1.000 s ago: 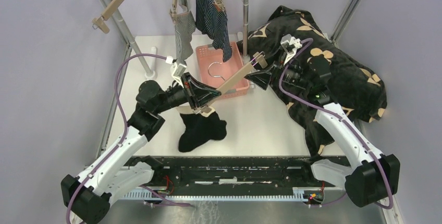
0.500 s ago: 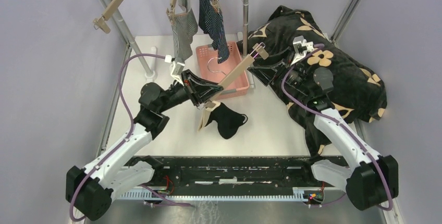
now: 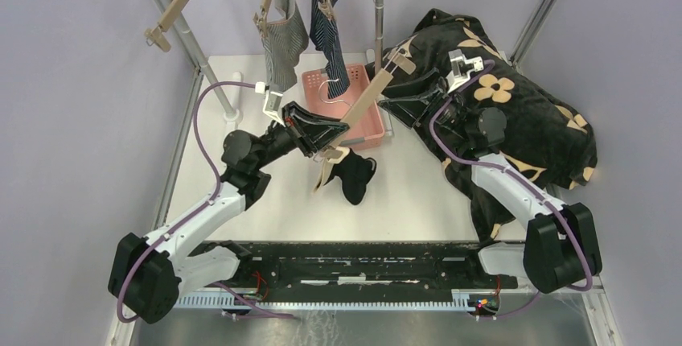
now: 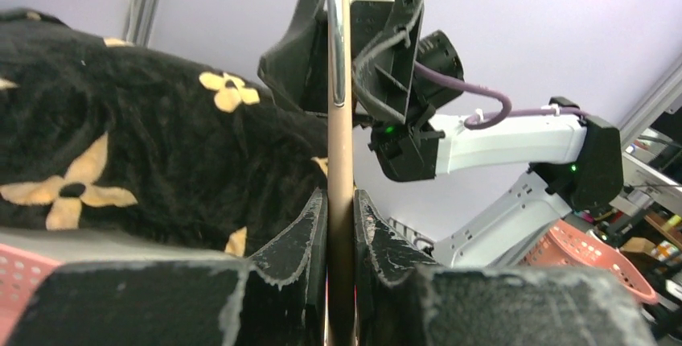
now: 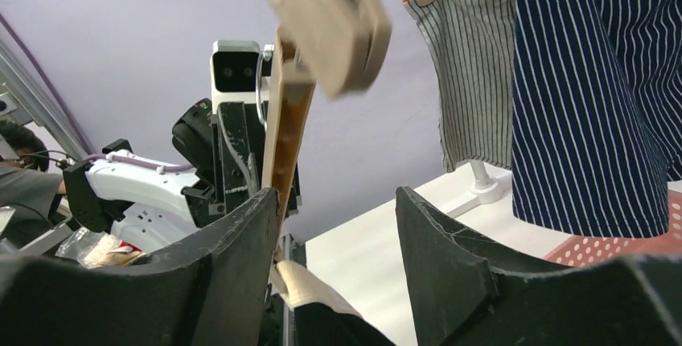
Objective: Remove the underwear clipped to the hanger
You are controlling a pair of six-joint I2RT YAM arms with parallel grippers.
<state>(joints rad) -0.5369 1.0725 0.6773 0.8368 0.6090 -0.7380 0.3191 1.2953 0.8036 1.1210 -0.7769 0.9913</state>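
Since a second ago the black underwear [image 3: 355, 177] has gone from being spread out above the tabletop [image 3: 418, 193] to a tighter bunch farther right. The hanger [image 3: 366, 96] now slopes more steeply, its upper end higher and closer to the rack [image 3: 378, 8].

The left pincer [image 3: 326, 138] is clamped on the hanger's wooden bar; its wrist view shows both fingers [image 4: 310, 225] pressed against the bar from either side. The black underwear lies just below and to the right of this pincer, beside the hanger's lower clip. Whether that clip still bites the cloth cannot be told.

The right pincer [image 3: 394, 106] has its fingers spread apart near the hanger's upper end. In its wrist view the bar passes just beside one fingertip [image 5: 261, 209], and the other finger stands clear.

The grey-striped underwear [image 3: 286, 36] and the navy underwear [image 3: 330, 36] hang clipped on the rack, above the pink basket [image 3: 371, 121] and well apart from both pincers. The flowered blanket [image 3: 523, 121] lies under the right arm.
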